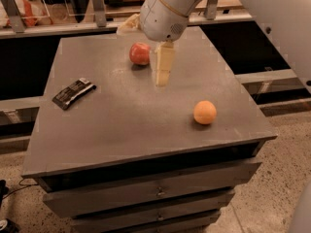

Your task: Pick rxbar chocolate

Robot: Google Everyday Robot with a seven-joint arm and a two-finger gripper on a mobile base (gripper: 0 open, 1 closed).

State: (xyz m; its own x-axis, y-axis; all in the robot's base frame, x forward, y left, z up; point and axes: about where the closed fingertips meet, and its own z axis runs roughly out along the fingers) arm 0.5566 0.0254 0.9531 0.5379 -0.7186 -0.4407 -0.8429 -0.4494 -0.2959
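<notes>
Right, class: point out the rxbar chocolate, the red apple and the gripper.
rxbar chocolate (pixel 74 93): camera view, middle of the black wrapper.
red apple (pixel 140 53): camera view, centre of its skin.
gripper (pixel 162 79): camera view, its lower tip, above the table (pixel 136 130), just right of the red apple.
</notes>
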